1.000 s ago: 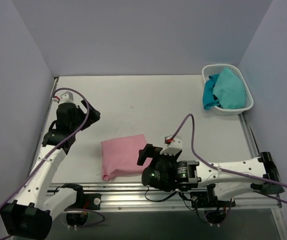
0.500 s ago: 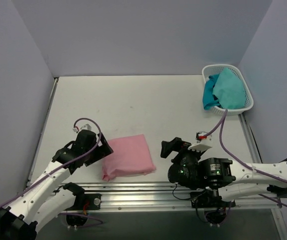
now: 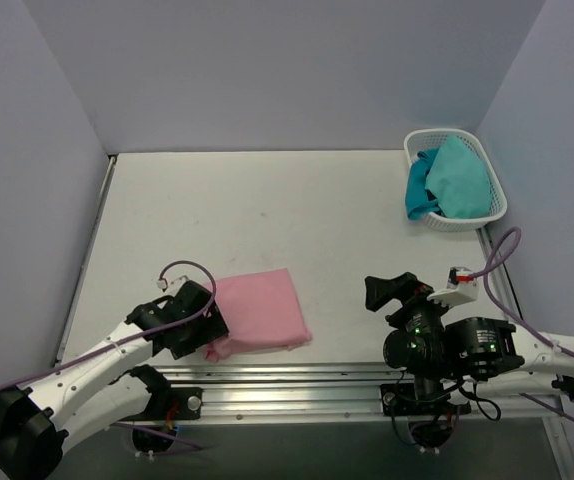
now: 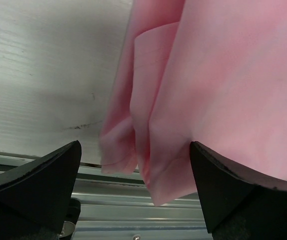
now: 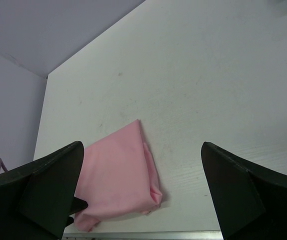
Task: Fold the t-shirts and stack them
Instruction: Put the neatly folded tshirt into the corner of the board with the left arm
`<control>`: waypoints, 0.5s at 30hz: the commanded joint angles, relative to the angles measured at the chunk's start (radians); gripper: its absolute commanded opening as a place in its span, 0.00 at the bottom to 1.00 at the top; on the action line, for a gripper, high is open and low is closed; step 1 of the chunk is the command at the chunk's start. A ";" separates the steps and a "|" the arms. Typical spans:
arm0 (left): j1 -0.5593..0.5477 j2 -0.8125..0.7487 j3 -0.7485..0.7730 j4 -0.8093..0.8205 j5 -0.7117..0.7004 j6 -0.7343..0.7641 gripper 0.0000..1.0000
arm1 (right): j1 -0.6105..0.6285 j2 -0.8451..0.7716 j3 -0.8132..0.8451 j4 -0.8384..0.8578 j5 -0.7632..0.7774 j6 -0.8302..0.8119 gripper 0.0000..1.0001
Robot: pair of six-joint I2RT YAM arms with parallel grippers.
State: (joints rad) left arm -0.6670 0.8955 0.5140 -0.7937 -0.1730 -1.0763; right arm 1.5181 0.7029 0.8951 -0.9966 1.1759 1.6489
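One folded light pink t-shirt (image 3: 259, 310) lies flat near the table's front edge, left of centre. My left gripper (image 3: 205, 330) is low at the shirt's near-left corner. In the left wrist view its jaws (image 4: 135, 147) stand wide open with the layered corner of the shirt (image 4: 208, 90) between them, not pinched. My right gripper (image 3: 392, 290) is open and empty, well to the right of the shirt. In the right wrist view (image 5: 142, 147) it looks across the table at the shirt (image 5: 116, 175).
A white lattice basket (image 3: 467, 223) at the back right holds teal cloths (image 3: 457, 175). An aluminium rail (image 3: 287, 385) runs along the near edge, just below the shirt's corner (image 4: 133, 220). Purple walls close the left, back and right sides.
My left arm swung from the far left down to the shirt's near-left corner. My right gripper drew back from the shirt's right edge toward the right. The shirt stayed put.
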 commanded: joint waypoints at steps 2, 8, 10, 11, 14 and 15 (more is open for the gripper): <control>-0.009 -0.001 0.004 -0.029 -0.056 -0.051 0.99 | -0.004 -0.040 -0.007 -0.126 0.080 0.065 1.00; -0.011 0.120 0.018 0.098 -0.005 -0.037 0.99 | -0.004 -0.085 -0.016 -0.135 0.096 0.055 1.00; -0.017 0.213 0.014 0.146 0.010 -0.040 1.00 | -0.004 -0.097 -0.012 -0.155 0.099 0.071 1.00; -0.031 0.241 0.008 0.210 0.029 -0.043 1.00 | -0.004 -0.111 -0.012 -0.174 0.100 0.077 1.00; -0.055 0.338 -0.032 0.337 0.036 -0.085 0.91 | -0.004 -0.167 -0.028 -0.174 0.099 0.054 1.00; -0.075 0.358 -0.040 0.365 0.030 -0.097 0.88 | -0.006 -0.184 -0.033 -0.172 0.097 0.048 1.00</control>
State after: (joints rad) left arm -0.7071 1.1675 0.5522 -0.6632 -0.1791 -1.1149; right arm 1.5181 0.5632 0.8829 -1.1011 1.2072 1.6863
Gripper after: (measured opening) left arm 0.896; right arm 0.995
